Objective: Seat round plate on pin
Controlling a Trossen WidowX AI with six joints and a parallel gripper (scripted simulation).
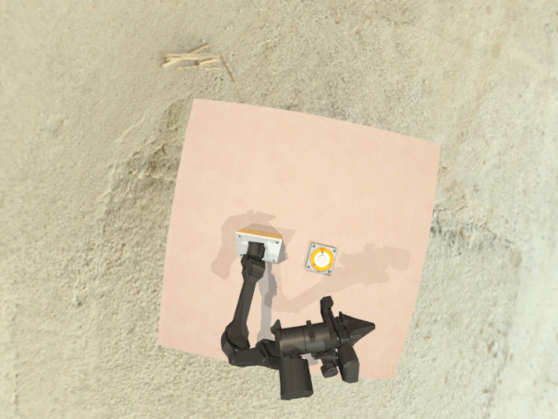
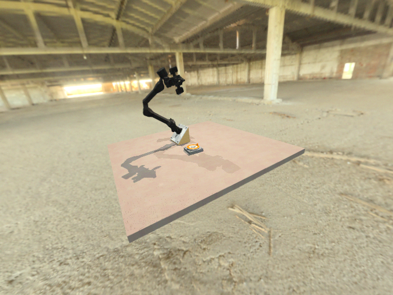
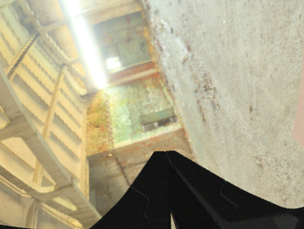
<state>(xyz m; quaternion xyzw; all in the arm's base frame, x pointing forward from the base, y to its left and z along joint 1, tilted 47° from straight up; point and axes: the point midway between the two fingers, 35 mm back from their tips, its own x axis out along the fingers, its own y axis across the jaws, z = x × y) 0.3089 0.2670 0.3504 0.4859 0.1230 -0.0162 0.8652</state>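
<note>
The round plate (image 1: 321,259) is seen as an orange ring around a pale centre, where the white post (image 1: 321,259) stands. It is seated on a small grey square base (image 1: 311,248) with a dark fastener at each corner. The base is placed on the pink board (image 1: 315,171), just beside the arm's white mount (image 1: 275,250). A small orange tab (image 1: 321,248) is noted on the plate's rim, on the side away from the arm's wrist. The pin and the hole beside the tab are too small to be made out, and any tilt of the plate cannot be judged. The gripper (image 1: 370,325) is held high and well apart from the plate, its fingers clenched together on nothing.
</note>
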